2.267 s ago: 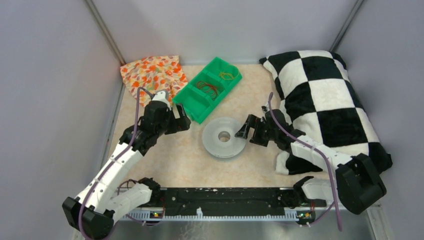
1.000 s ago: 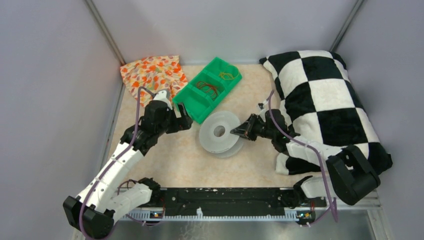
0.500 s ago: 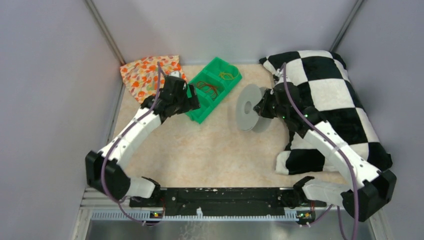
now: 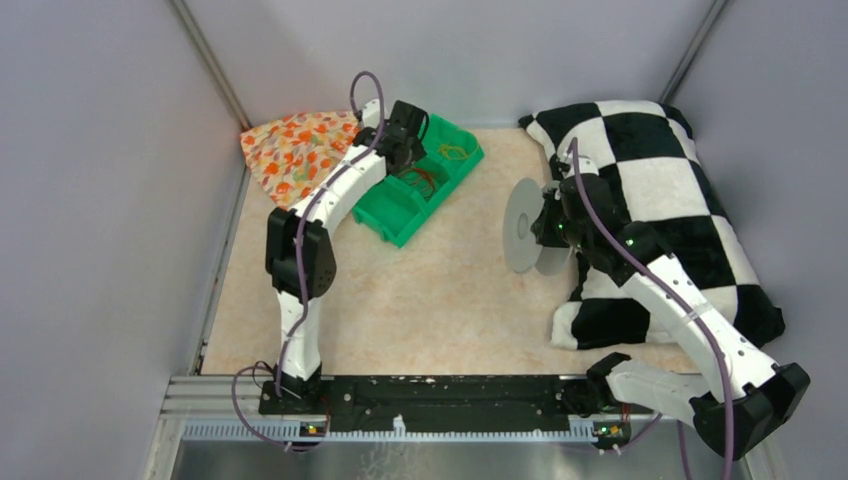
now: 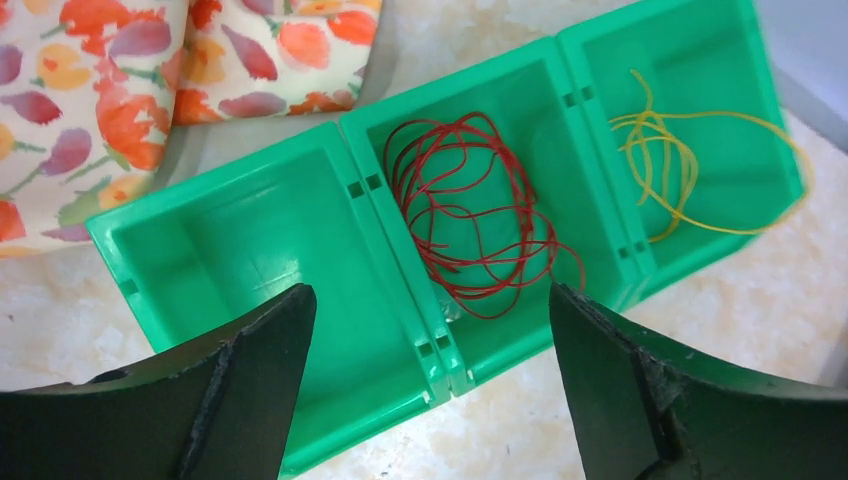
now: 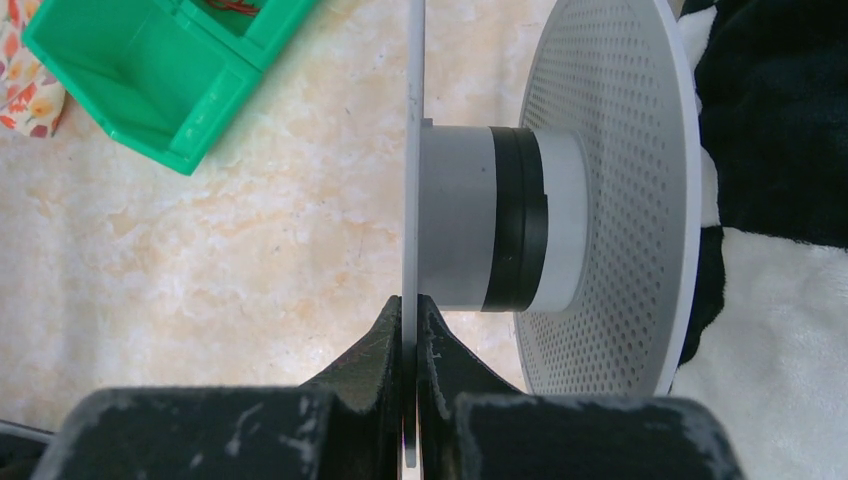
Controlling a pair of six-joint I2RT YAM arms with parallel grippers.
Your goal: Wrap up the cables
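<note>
The yellow cables (image 5: 668, 165) lie in loose loops in the end compartment of a green three-part bin (image 5: 250, 240); from above the yellow cables (image 4: 455, 152) show in its far compartment. A red wire coil (image 5: 470, 220) fills the middle compartment. My left gripper (image 5: 430, 300) hangs open over the bin, jaws wide, touching nothing; seen from above, the left gripper (image 4: 405, 135) is at the bin's far-left side. My right gripper (image 6: 410, 310) is shut on the thin flange of the grey round spool (image 6: 480, 220). The spool (image 4: 525, 240) is held up on edge beside the pillow.
A floral cloth (image 4: 300, 150) lies at the back left beside the bin. A black-and-white checkered pillow (image 4: 660, 200) takes up the right side, close behind the spool. Grey walls close in the table on three sides.
The right gripper has lifted the spool off the table, tipped it on edge and carried it right toward the pillow. The left arm has stretched forward to above the green bin.
</note>
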